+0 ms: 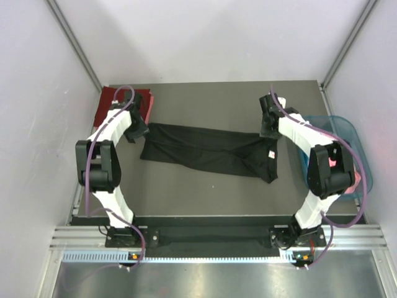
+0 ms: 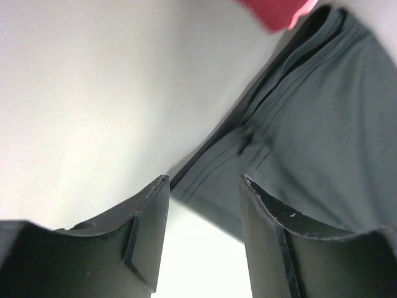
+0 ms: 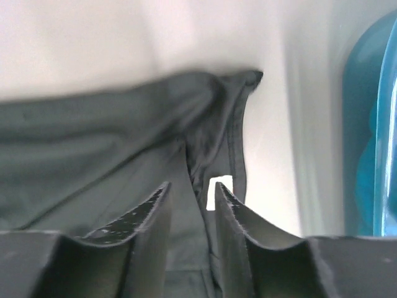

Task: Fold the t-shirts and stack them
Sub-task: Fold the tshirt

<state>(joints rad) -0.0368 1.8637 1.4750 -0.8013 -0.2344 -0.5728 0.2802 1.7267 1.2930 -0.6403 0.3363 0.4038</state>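
Note:
A large black t-shirt point(image 1: 211, 152) lies folded into a long strip across the middle of the table. A dark red t-shirt point(image 1: 110, 100) lies flat at the back left corner; its edge shows in the left wrist view point(image 2: 273, 12). My left gripper point(image 1: 138, 133) hovers at the strip's left end. Its jaws are open point(image 2: 205, 180) over bare table, with the black cloth point(image 2: 310, 124) just beyond them. My right gripper point(image 1: 267, 131) hovers at the strip's right end. Its jaws stand apart point(image 3: 192, 186), with the black shirt's hem point(image 3: 239, 124) lying under and past them.
A teal plastic basket point(image 1: 356, 146) stands at the table's right edge with pink cloth point(image 1: 352, 181) inside; its wall shows in the right wrist view point(image 3: 363, 124). The enclosure's white walls rise on the left, back and right.

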